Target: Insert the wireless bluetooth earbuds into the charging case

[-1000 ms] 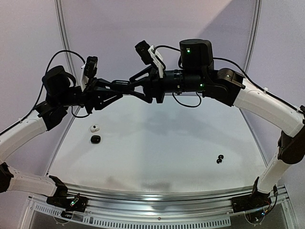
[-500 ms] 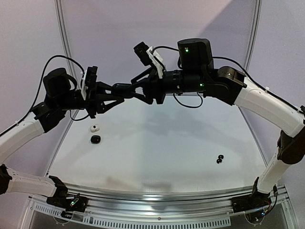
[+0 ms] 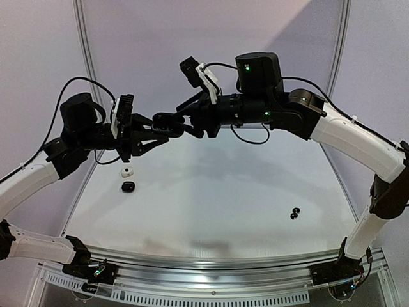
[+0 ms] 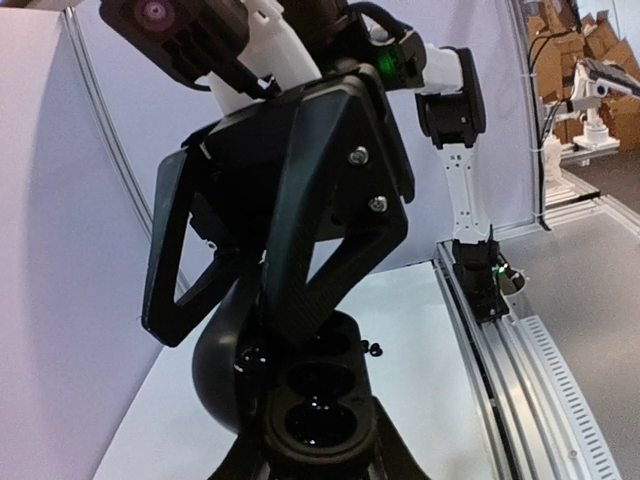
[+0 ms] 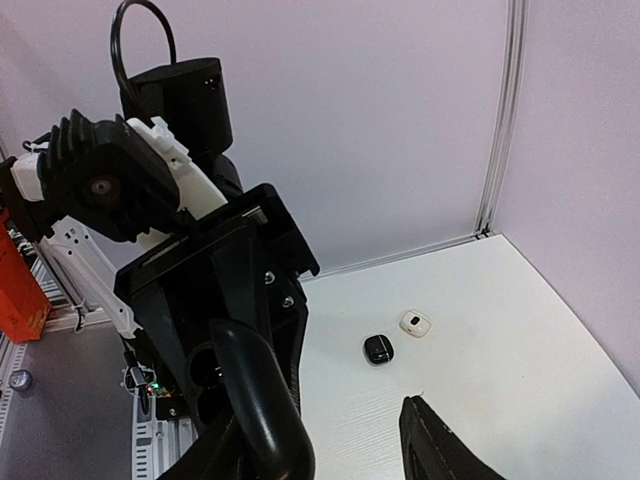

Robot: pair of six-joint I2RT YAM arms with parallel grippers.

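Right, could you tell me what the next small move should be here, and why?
Probably the right hand should back off the charging case, which the left hand holds open with both sockets empty, and head for the black earbuds on the table.

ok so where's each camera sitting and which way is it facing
Top external: above, behind the bases, looking down at the table; left arm, right arm show.
Left wrist: faces the right gripper; own fingers hold the open charging case.
Right wrist: faces the left gripper; own finger at bottom.
Shared by top and right wrist: white case, black case.
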